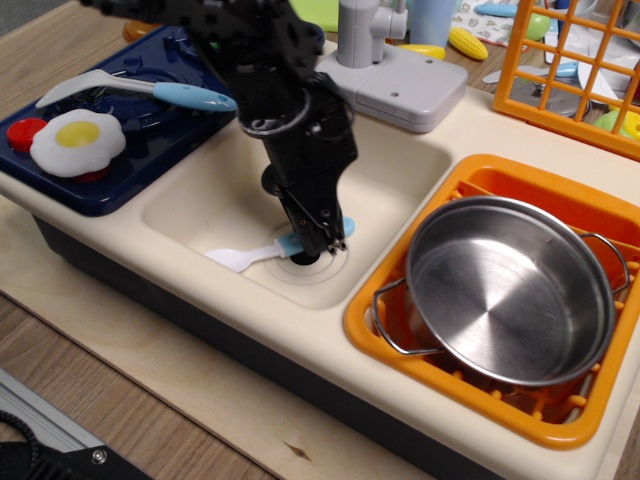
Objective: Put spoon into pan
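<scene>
One spoon (262,253) sits mid-frame in the sink (400,160), my gripper (325,243) pinching its blue handle, so I should lift level before crossing right to the pan (505,290).

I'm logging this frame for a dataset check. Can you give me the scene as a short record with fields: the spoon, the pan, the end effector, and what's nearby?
spoon: lying in the cream sink basin, white bowl pointing left, light-blue handle under the end effector
pan: empty, sitting in the orange drain tray right of the sink
end effector: down at the spoon's handle; fingertips close together, grip not clear
sink: cream, drain beneath the end effector
stove: dark blue, holds a toy fried egg and a longer white-and-blue utensil
task state: spoon not yet in pan
</scene>
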Available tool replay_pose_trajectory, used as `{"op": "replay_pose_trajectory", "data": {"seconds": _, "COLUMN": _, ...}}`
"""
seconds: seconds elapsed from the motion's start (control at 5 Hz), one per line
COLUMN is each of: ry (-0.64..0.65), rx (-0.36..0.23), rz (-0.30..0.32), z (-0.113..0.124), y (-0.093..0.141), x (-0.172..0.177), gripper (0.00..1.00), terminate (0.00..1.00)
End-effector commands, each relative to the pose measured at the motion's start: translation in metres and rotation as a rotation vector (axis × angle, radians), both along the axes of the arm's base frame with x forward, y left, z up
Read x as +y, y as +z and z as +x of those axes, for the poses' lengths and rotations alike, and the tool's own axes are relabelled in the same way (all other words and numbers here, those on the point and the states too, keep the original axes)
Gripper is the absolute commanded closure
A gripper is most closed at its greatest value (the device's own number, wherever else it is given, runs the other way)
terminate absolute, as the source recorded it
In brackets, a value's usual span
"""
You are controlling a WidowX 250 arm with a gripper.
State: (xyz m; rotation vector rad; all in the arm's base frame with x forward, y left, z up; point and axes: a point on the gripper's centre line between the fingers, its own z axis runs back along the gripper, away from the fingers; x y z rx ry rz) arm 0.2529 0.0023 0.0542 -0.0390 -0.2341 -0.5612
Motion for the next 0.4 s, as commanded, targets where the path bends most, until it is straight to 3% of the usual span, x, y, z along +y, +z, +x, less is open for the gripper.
{"op": "replay_pose_trajectory", "data": {"seconds": 0.0, "ry": 0.012, "rx": -0.09, "rz": 0.093, "z": 0.009, "y": 0.037, "x": -0.012, "gripper": 1.0, "terminate": 0.0}}
{"op": "replay_pose_trajectory", "data": {"seconds": 0.2, "ry": 0.056, "rx": -0.107, "rz": 0.15, "z": 0.005, "y": 0.054, "x": -0.01, "gripper": 1.0, "terminate": 0.0}}
